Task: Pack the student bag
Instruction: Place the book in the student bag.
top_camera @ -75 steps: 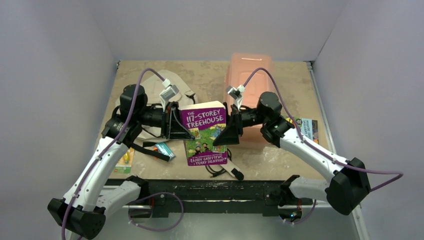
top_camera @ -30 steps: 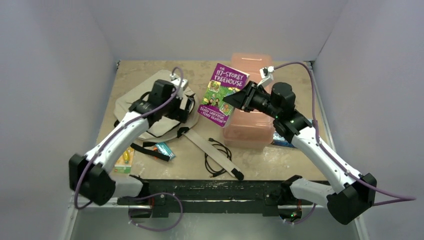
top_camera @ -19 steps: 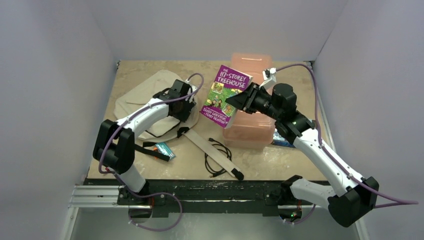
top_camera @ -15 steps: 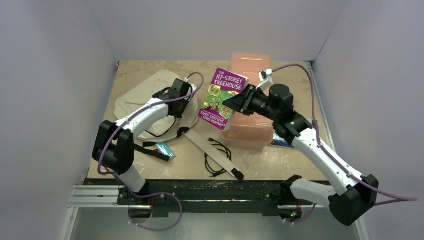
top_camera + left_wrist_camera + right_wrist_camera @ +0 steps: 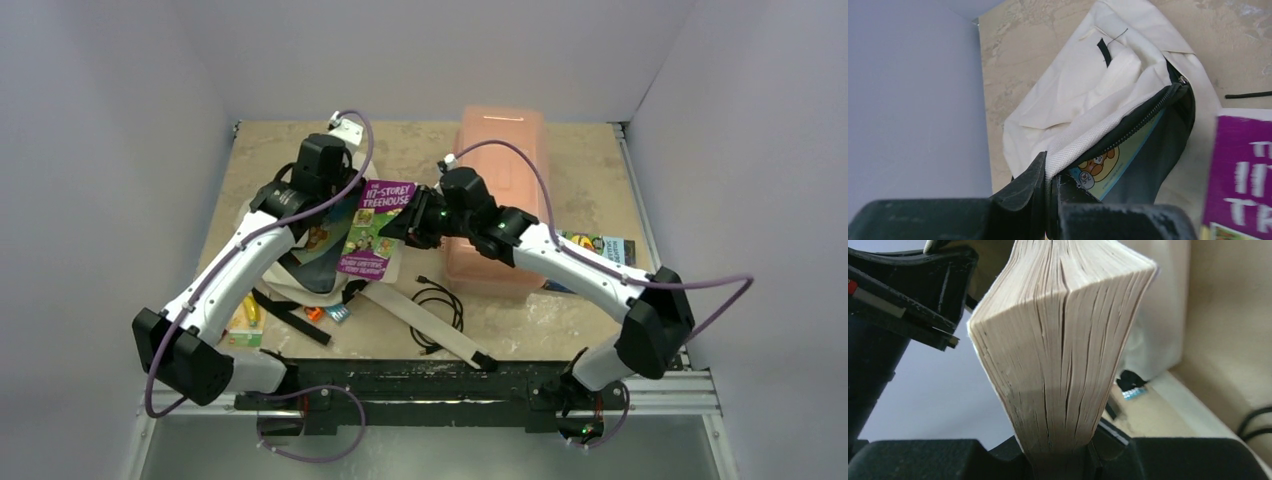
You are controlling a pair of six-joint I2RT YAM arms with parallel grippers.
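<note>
We grip the bag (image 5: 1083,85) rim in left end effector (image 5: 1049,172), book (image 5: 1063,340) in right end effector (image 5: 1060,462); book may snag zipper (image 5: 1143,112) if rim sags.

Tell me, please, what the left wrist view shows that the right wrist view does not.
Only the left wrist view: the left gripper pinching the student bag at its open zippered rim, an illustrated light-blue item inside, and the book by its purple cover. Only the right wrist view: the right gripper clamping that book, fanned page edges facing the camera, and a small blue packet. Both: cream bag fabric, the book and the table.
</note>
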